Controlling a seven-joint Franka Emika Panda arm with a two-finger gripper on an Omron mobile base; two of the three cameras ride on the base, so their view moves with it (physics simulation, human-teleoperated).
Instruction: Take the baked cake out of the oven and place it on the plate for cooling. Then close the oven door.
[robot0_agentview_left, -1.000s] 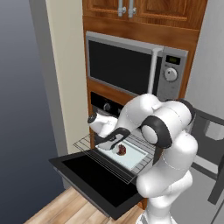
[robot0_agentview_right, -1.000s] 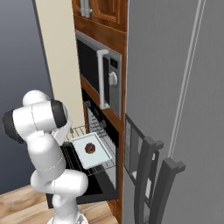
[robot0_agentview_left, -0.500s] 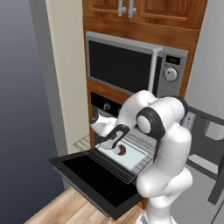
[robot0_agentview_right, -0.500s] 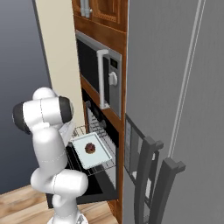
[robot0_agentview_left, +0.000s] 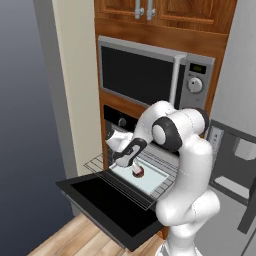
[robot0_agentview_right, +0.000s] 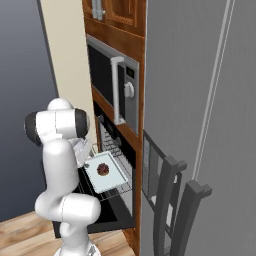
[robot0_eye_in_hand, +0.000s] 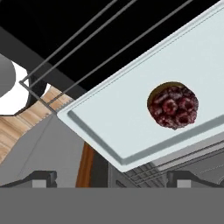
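**A:** So where's the cake (robot0_eye_in_hand: 173, 106) sitting right now?

**B:** On the pale tray (robot0_eye_in_hand: 131, 113), which rests on the wire rack (robot0_agentview_left: 100, 165) pulled out of the oven (robot0_agentview_left: 122, 120). In the right base view the cake (robot0_agentview_right: 103, 169) is a dark reddish lump near the middle of the tray (robot0_agentview_right: 107, 180). In the hand view it sits off toward one long edge.

**A:** And the door?

**B:** The oven door (robot0_agentview_left: 107, 200) is dropped all the way down, lying flat below the rack, black glass facing up.

**A:** What's the gripper (robot0_agentview_left: 116, 162) doing?

**B:** It hangs over the near-left end of the tray, just beside the cake (robot0_agentview_left: 138, 171), not touching it. The jaws stand wide apart with nothing between them. In the hand view the two fingertips (robot0_eye_in_hand: 41, 178) sit far apart at the bottom, with the tray's edge between them.

**A:** Anything else around?

**B:** A silver microwave (robot0_agentview_left: 155, 75) right above the oven, wood cabinets (robot0_agentview_left: 165, 12) on top and a grey fridge (robot0_agentview_right: 200, 100) to the right.
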